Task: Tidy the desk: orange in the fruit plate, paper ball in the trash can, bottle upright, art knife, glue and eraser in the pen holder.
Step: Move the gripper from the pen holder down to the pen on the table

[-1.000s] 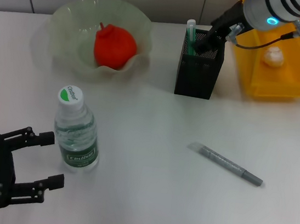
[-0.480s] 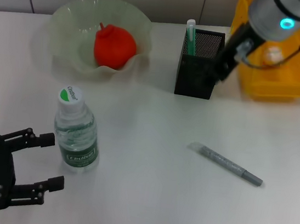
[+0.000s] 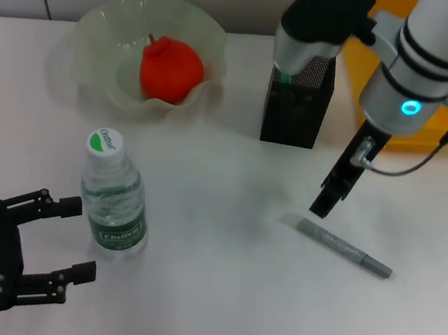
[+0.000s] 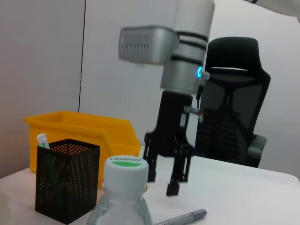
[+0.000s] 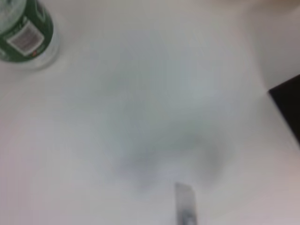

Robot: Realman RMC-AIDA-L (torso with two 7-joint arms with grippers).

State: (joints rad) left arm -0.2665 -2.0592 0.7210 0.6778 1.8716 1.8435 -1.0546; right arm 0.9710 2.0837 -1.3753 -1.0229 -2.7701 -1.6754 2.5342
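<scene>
A grey art knife (image 3: 337,246) lies flat on the white table at the front right; it also shows in the left wrist view (image 4: 182,218) and the right wrist view (image 5: 186,206). My right gripper (image 3: 329,196) hangs just above its left end, open and empty; the left wrist view (image 4: 161,182) shows its two fingers apart. A black mesh pen holder (image 3: 297,103) holds a green glue stick (image 3: 285,57). The orange (image 3: 171,70) lies in the pale green fruit plate (image 3: 102,27). The bottle (image 3: 112,198) stands upright. My left gripper (image 3: 82,240) is open, beside the bottle. No eraser or paper ball shows.
A yellow bin (image 3: 427,128) stands at the back right, largely hidden behind my right arm. The pen holder stands just behind the right gripper. The table's near edge lies below the left gripper.
My right arm has swung from over the pen holder and yellow bin forward and down to hover over the art knife. The left arm has not moved.
</scene>
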